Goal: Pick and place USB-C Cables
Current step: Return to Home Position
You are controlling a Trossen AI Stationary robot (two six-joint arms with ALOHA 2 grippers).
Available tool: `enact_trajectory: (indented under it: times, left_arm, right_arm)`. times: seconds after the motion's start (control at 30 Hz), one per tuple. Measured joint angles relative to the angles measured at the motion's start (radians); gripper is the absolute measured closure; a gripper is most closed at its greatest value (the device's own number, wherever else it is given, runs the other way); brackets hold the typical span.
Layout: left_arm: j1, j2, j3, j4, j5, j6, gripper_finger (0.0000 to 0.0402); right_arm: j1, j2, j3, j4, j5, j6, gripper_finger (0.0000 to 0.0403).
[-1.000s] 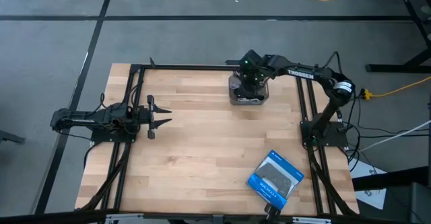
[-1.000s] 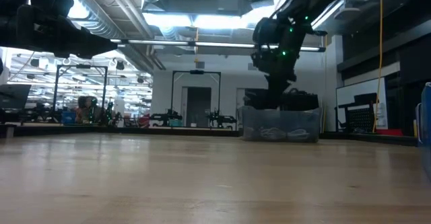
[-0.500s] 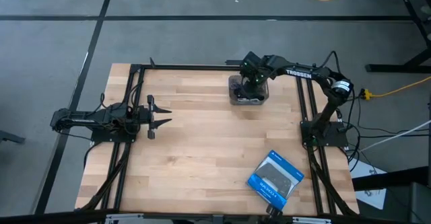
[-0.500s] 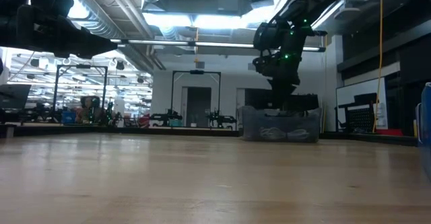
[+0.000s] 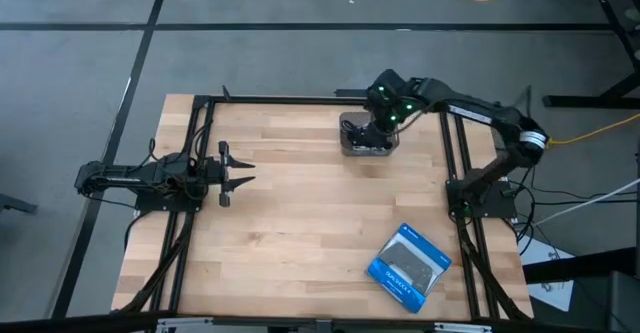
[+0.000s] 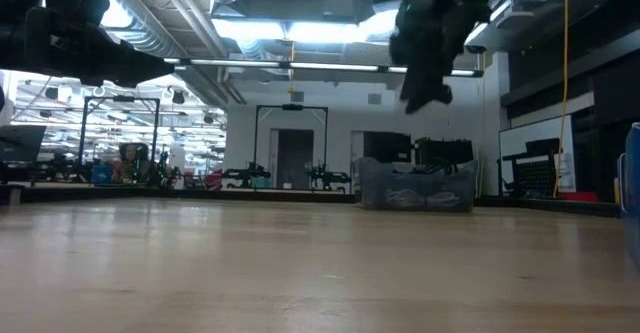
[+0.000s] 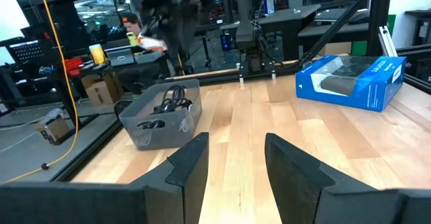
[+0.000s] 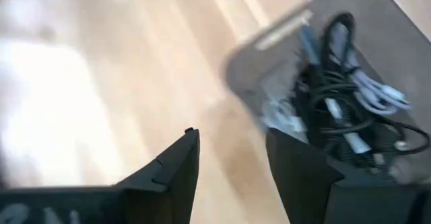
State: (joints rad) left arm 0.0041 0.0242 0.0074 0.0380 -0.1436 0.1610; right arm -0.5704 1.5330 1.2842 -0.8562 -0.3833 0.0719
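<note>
Risen from the grey bin (image 5: 352, 149), the right gripper (image 8: 232, 163) hangs above it, fingers parted, empty; USB-C cables (image 8: 337, 96) lie tangled inside. Left gripper (image 5: 238, 171) waits, fingers parted, at the table's (image 5: 300, 223) left; blue box's (image 5: 410, 265) print unreadable.

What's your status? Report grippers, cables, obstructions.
Left gripper open, parked at left. Right gripper open, empty, raised above the bin. Cables, black and pale, piled in the bin. Blue box sits apart; nothing in the way.

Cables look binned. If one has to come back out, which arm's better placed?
Right. The right gripper hangs open above the bin holding the USB-C cables; the left gripper sits parked at the table's opposite edge.
</note>
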Motion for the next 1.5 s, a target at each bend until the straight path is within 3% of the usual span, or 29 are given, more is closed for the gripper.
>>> enact_trajectory:
  times: [0.1,0.33,0.57,0.67,0.83,1.03,1.13,1.27,1.5]
  left_arm:
    - [0.000,0.000,0.000,0.000,0.000,0.000,0.0263]
    - [0.000,0.000,0.000,0.000,0.000,0.000,0.0263]
    - [0.000,0.000,0.000,0.000,0.000,0.000,0.0263]
    - [0.000,0.000,0.000,0.000,0.000,0.000,0.0263]
    - [0.000,0.000,0.000,0.000,0.000,0.000,0.0263]
    - [0.000,0.000,0.000,0.000,0.000,0.000,0.0263]
    - [0.000,0.000,0.000,0.000,0.000,0.000,0.0263]
    - [0.000,0.000,0.000,0.000,0.000,0.000,0.0263]
    - [0.000,0.000,0.000,0.000,0.000,0.000,0.0263]
  right_arm:
    - [0.051,-0.068,0.000,-0.001,0.001,0.010,0.0226]
    - [0.250,-0.202,0.000,0.007,0.304,0.084,0.0226]
    - [0.417,-0.303,-0.023,0.049,0.308,0.018,0.0226]
    - [0.441,-0.400,-0.131,0.135,0.311,-0.002,0.0226]
    - [0.445,-0.590,-0.444,0.383,0.307,0.067,0.0226]
    - [0.446,-0.849,-0.795,0.651,0.171,0.120,0.0226]
    - [0.446,-0.968,-0.928,0.787,0.154,0.167,0.0226]
    - [0.446,-1.100,-1.057,0.889,0.153,0.187,0.0226]
    - [0.446,-1.302,-1.188,0.905,0.153,0.188,0.0226]
